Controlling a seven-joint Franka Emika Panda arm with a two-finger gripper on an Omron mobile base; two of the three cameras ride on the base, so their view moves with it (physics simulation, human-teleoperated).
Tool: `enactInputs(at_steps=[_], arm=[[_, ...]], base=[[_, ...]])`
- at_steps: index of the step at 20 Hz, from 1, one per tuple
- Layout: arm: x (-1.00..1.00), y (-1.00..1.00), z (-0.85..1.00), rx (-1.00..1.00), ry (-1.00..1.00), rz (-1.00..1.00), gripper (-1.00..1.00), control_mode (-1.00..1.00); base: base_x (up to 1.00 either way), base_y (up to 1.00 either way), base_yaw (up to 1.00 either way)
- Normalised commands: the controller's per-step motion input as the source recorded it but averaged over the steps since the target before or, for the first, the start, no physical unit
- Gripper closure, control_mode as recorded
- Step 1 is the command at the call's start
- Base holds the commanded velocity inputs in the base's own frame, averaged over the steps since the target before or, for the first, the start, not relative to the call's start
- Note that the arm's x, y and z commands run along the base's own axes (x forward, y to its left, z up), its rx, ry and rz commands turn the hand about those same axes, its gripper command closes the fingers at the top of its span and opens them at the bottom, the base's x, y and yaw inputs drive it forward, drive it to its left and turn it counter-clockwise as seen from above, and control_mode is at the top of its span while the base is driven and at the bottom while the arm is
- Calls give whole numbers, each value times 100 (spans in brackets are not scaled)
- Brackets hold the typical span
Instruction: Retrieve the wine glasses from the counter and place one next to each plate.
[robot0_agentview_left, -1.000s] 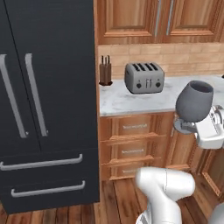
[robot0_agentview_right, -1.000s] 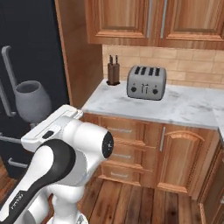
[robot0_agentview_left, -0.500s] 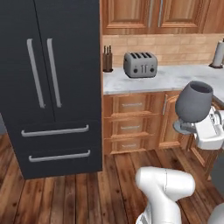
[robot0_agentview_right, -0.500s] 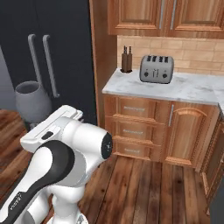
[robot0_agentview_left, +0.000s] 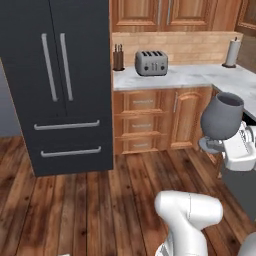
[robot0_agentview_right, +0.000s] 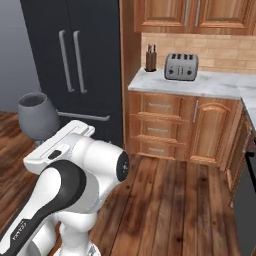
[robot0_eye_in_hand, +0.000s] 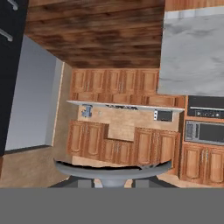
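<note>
A smoky-grey wine glass (robot0_agentview_left: 223, 116) stands upright in the air at the right of the left base view, with my gripper (robot0_agentview_left: 216, 144) shut on its stem just above the round foot. The same wine glass (robot0_agentview_right: 37, 116) rises at the left of the right base view, above my white hand. In the hand view its round foot (robot0_eye_in_hand: 111, 169) lies across the bottom, between my fingertips (robot0_eye_in_hand: 90, 183). The counter (robot0_agentview_left: 170, 78), also seen as counter (robot0_agentview_right: 200, 85), lies well ahead of me across the wooden floor. The plates are out of view.
A black fridge (robot0_agentview_left: 55, 85) stands left of the counter. On the counter sit a toaster (robot0_agentview_left: 151, 63), a knife block (robot0_agentview_left: 118, 57) and a paper-towel holder (robot0_agentview_left: 230, 52). A dark appliance front (robot0_agentview_right: 247, 200) is at the right. Open wooden floor (robot0_agentview_left: 100, 200) surrounds the base.
The whole picture has shifted: the base has backed away from the counter, which now looks smaller and farther. The glass stays in the same grip.
</note>
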Motion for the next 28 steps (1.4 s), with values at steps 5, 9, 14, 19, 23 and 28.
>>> enactInputs(at_steps=[5, 9, 14, 19, 23, 28], arm=[[0, 0, 0, 0, 0, 0, 100, 100], [0, 0, 0, 0, 0, 0, 100, 100], [0, 0, 0, 0, 0, 0, 100, 100], [0, 0, 0, 0, 0, 0, 100, 100], [0, 0, 0, 0, 0, 0, 100, 100], [0, 0, 0, 0, 0, 0, 100, 100]], base=[[-100, 3, 0], [-100, 0, 0], [-100, 0, 0], [-100, 0, 0], [-100, 0, 0], [-100, 0, 0]])
